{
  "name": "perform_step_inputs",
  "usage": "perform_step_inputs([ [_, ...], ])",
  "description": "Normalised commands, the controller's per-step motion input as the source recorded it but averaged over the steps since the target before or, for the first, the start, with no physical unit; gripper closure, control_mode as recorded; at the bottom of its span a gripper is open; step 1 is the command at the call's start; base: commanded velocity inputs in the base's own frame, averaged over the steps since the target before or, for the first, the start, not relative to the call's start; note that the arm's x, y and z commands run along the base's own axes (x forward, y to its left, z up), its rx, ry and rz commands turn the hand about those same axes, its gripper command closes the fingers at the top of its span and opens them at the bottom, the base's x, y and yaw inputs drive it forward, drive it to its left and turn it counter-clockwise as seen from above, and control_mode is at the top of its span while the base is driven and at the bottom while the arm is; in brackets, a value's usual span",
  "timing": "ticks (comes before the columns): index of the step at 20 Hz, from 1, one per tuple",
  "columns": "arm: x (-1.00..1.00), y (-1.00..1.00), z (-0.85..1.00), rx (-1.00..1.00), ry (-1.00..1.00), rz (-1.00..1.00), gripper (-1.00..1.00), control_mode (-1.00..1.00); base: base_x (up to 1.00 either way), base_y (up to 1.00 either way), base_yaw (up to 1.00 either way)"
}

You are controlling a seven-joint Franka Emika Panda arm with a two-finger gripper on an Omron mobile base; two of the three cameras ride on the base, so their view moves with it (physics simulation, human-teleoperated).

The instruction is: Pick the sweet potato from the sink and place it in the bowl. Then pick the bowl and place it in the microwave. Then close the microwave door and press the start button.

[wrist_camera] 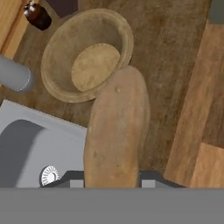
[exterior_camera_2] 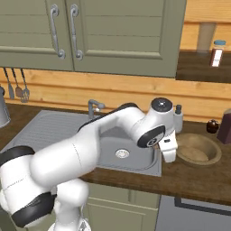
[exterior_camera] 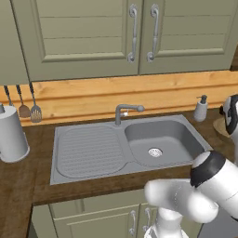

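In the hand view my gripper [wrist_camera: 111,181] is shut on the sweet potato [wrist_camera: 116,131], a long orange-brown tuber that sticks out ahead of the fingers. Its far tip overlaps the near rim of the tan wooden bowl [wrist_camera: 54,57], which stands empty on the dark counter. The right base view shows the gripper [exterior_camera_2: 168,154] hanging over the counter between the sink [exterior_camera_2: 45,128] and the bowl [exterior_camera_2: 212,152], just left of the bowl. The grey sink [exterior_camera: 88,153] has an empty basin. The microwave and its door are out of view.
A soap dispenser [exterior_camera_2: 178,118] stands behind the sink's right corner, and a small dark jar [exterior_camera_2: 212,126] sits behind the bowl. A paper towel roll [exterior_camera: 10,135] and hanging utensils [exterior_camera: 23,104] are at the far left. The faucet [exterior_camera: 125,111] rises behind the basin.
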Motion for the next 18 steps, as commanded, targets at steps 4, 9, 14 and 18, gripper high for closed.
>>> perform_step_inputs([
  [4, 0.37, -0.51, -0.14, 0.01, 0.0, -0.03, 1.0, -1.0, 0.0, 0.0, 0.0],
  [9, 0.53, -0.36, -0.2, 0.01, 0.03, -0.03, 1.0, -1.0, 0.0, 0.0, 0.0],
  [14, 0.55, -0.3, -0.34, 0.01, 0.09, -0.01, 1.0, -1.0, 0.0, 0.0, 0.0],
  [18, 0.39, -0.44, -0.31, 0.07, 0.07, 0.0, 1.0, -1.0, 0.0, 0.0, 0.0],
])
